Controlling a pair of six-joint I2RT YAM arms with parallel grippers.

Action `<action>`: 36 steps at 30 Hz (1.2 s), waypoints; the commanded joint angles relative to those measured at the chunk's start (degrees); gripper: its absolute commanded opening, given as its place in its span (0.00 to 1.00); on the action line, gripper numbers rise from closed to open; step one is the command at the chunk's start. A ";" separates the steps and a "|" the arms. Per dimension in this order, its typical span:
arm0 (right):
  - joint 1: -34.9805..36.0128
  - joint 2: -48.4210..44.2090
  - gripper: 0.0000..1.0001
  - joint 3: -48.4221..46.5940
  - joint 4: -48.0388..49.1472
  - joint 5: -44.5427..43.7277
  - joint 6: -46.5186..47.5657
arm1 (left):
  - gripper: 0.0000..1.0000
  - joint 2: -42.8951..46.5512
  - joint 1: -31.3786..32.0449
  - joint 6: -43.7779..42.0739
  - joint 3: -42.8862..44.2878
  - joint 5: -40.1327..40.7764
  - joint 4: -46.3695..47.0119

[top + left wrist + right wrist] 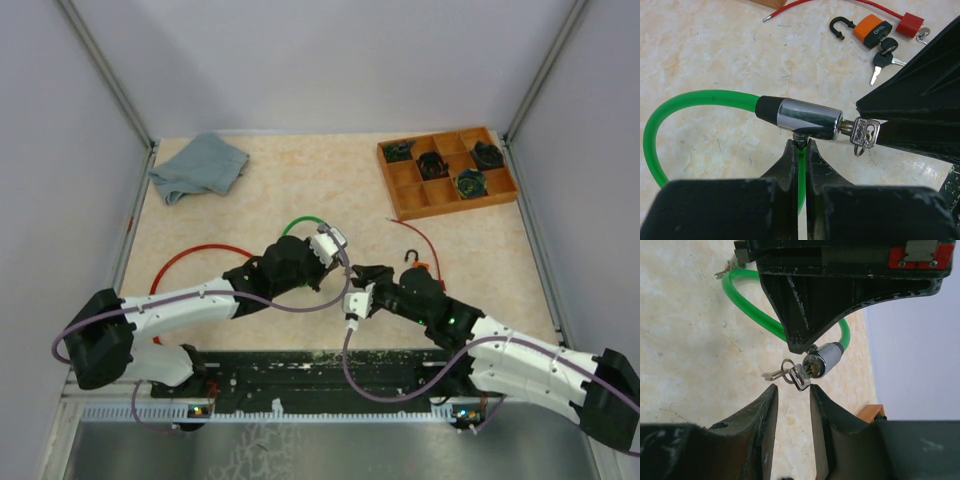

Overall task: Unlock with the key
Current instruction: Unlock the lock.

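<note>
A green cable lock (690, 100) with a chrome cylinder (807, 117) is held a little above the table. My left gripper (800, 145) is shut on the green cable right under the cylinder. A silver key (865, 132) sits in the cylinder's end, with a ring and a second key hanging from it. In the right wrist view the key (802, 375) lies just beyond my right gripper (792, 389). Its jaws are open and the key head is close to the right fingertip, not between the pads. From above, both grippers (335, 245) (358, 285) meet mid-table.
An orange padlock (872, 30) with black-headed keys (882, 60) and a red cable lock (912, 24) lie on the table to the right. A red cable loop (200, 250) lies left, a blue-grey cloth (200, 165) far left, a wooden compartment tray (405, 190) far right.
</note>
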State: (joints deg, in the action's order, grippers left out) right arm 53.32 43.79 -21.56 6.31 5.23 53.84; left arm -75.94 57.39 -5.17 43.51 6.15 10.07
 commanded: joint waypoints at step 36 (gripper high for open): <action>2.67 7.30 0.00 8.00 41.48 -21.08 -33.27 | 0.00 3.78 -0.34 4.27 -1.69 -3.79 10.85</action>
State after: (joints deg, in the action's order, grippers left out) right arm 55.51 48.95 -14.48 34.96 -5.45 37.41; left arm -74.46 56.82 -2.52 42.63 3.86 12.93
